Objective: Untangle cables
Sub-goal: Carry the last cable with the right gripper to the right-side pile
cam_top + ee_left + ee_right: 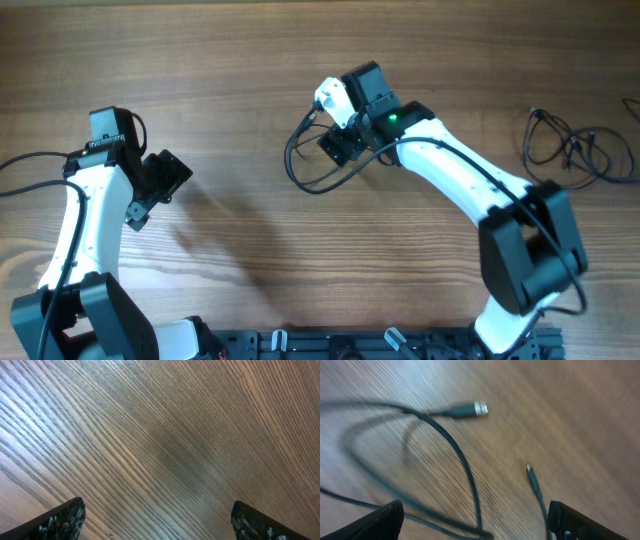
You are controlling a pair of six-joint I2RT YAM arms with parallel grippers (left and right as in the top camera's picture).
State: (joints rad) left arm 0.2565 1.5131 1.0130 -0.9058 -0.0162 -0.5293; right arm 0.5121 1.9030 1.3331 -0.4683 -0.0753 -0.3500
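One thin dark cable [300, 165] lies in a loose loop at the table's middle, under and to the left of my right gripper [345, 148]. In the right wrist view its dark-green strands [462, 467] curve over the wood, with a silver-tipped plug [467, 409] and a thin pin plug end [534, 481] apart from each other. The right gripper [475, 527] is open above the strands and holds nothing. A small tangle of cables [575, 148] lies at the far right. My left gripper [160, 185] is open over bare wood [160, 460], far from any cable.
The wooden table [250, 70] fills the views. Thick black arm cables run along both arms, one trailing off the left edge [25, 165]. A dark rail [350, 345] lies along the front edge.
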